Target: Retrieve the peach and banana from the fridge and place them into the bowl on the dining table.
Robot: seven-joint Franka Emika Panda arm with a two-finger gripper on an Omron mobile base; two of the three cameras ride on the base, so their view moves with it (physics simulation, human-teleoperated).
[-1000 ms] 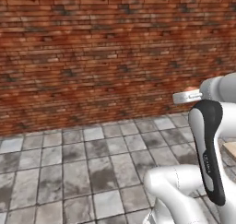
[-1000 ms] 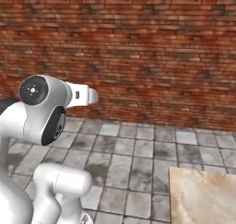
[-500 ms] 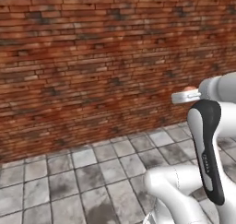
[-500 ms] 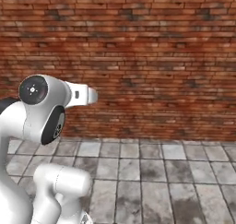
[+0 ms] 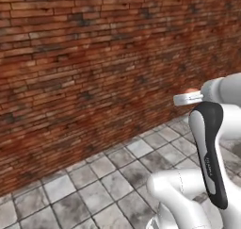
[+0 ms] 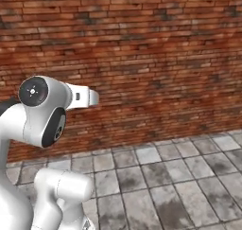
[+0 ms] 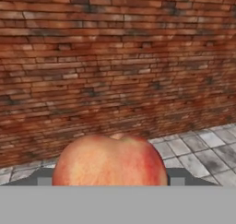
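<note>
Hand view, brick wall (image 7: 115, 57): fills the background, tiled floor (image 7: 203, 154) at its foot.
Arm (image 5: 209, 143): folded close over the base, facing the wall.
Peach (image 7: 109, 161): sits between the fingers of the hand (image 7: 109, 181), jaws set wide around it, held.
Step, judged: carrying the peach toward the bowl on the dining table; neither is in sight.
Next move, judged: bring the dining table into view, then lower the peach over the bowl before opening.
</note>
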